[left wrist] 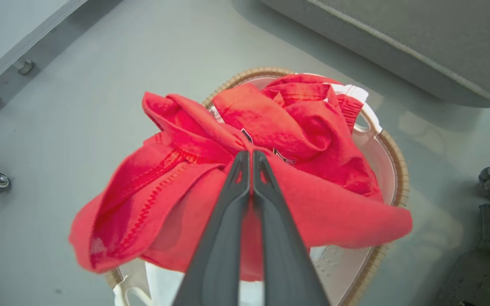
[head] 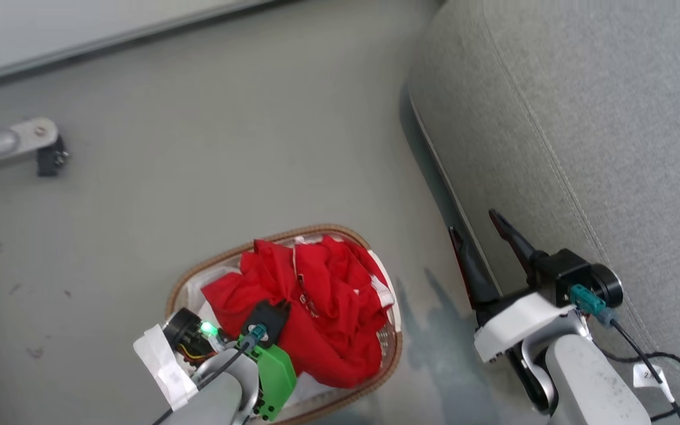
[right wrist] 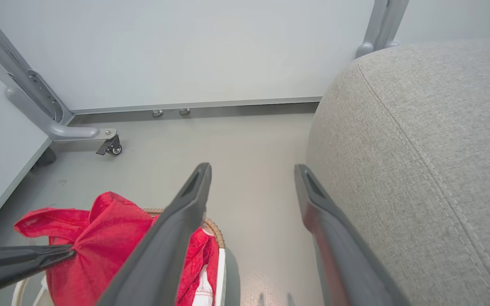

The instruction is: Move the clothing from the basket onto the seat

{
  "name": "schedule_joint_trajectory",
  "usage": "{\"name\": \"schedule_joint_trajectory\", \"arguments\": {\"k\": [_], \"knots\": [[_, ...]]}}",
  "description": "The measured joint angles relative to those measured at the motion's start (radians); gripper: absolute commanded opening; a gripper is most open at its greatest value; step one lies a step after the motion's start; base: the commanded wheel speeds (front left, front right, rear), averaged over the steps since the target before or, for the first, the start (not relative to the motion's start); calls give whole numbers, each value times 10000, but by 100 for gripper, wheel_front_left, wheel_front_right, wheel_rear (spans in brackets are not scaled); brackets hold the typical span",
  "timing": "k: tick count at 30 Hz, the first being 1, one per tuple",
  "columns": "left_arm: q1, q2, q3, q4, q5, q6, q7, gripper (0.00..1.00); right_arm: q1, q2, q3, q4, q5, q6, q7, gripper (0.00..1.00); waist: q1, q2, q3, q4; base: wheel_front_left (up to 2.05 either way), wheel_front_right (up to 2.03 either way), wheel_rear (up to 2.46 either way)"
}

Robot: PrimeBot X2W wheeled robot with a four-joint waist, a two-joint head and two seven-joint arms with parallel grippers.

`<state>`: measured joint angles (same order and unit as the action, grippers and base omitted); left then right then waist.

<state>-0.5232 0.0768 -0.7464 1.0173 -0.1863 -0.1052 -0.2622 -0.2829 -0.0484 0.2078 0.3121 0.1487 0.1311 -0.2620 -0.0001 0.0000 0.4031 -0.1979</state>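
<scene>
**Grip.** My left gripper (left wrist: 251,154) is clenched on a fold of the red clothing (left wrist: 304,127), fingertips pressed together with fabric bunched between them. My right gripper (head: 473,222) stands released with its jaws wide, holding nothing, close to the rounded edge of the seat (head: 582,118).

**Location.** The pinched garment is gathered into a peak above the basket (left wrist: 399,170), and its loose ends drape over the edge. The seat lies to the right of the basket, across a strip of floor (head: 257,147).

**Risks noted.**
- The pinch takes only a narrow fold (I cannot tell how many layers are caught), so the cloth may slip free under its own weight on the lift.
- The hanging ends may snag on the white handle (left wrist: 366,123) and drag or tip the light basket.
- A second garment tangled with the first may ride up and drop on the floor short of the seat.
- A low carry would trail fabric against the seat's front face.
</scene>
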Motion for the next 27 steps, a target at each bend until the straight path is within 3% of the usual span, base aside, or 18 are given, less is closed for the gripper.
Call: {"name": "schedule_joint_trajectory", "arguments": {"k": [16, 27], "knots": [[1660, -35, 1912, -4167, -543, 176, -15, 0, 1132, -2, -21, 282, -63, 0, 0, 100, 0, 0, -2626, 1261, 0, 0, 0], [1861, -211, 3233, -6560, -591, 123, -17, 0, 1620, -8, 493, 518, 4, 0, 0, 100, 0, 0, -3574, 1659, 0, 0, 0]]}}
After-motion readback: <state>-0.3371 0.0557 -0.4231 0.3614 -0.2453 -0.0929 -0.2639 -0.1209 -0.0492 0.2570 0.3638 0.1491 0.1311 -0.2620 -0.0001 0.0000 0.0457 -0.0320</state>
